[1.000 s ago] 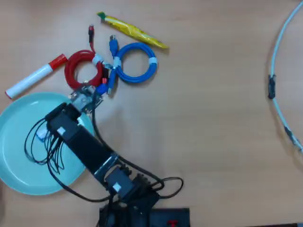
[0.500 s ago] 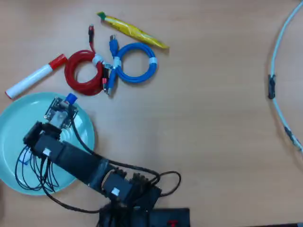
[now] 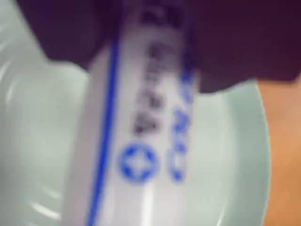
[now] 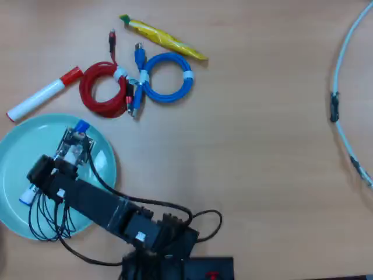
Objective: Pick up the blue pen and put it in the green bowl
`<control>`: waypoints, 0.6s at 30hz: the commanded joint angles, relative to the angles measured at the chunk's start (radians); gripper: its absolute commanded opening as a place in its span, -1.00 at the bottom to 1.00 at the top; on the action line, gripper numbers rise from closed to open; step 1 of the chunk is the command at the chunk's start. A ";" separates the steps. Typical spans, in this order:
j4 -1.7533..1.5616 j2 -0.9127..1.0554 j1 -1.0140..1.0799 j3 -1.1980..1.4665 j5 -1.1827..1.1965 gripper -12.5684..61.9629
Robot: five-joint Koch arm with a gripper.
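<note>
Blurred in the wrist view, the white-barrelled blue pen (image 3: 136, 141) fills the frame, clamped in the dark end effector (image 4: 71, 142) over the pale mint-green plastic bowl (image 4: 23, 137) at the wooden desk's (image 4: 250, 151) left edge.

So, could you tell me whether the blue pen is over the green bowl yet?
Yes: the blue pen, held in the gripper, is above the green bowl in both views.

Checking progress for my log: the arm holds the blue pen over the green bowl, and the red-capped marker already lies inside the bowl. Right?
Not quite. The red-capped marker lies on the table outside the green bowl, beyond its upper rim in the overhead view. The rest stands: the blue pen is held over the bowl, as the wrist view shows.
</note>
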 commanded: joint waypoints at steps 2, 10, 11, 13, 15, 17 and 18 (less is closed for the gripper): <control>-0.195 0.000 -0.014 -0.020 0.023 -0.85; -0.397 -0.091 -0.021 0.069 0.021 -0.85; -0.445 -0.095 -0.020 0.098 0.018 -0.85; -0.538 -0.097 -0.020 0.155 0.018 -0.84; -0.614 -0.097 -0.014 0.209 0.012 -0.84; -0.652 -0.097 -0.006 0.255 0.012 -0.84; -0.663 -0.097 -0.005 0.272 0.014 -0.84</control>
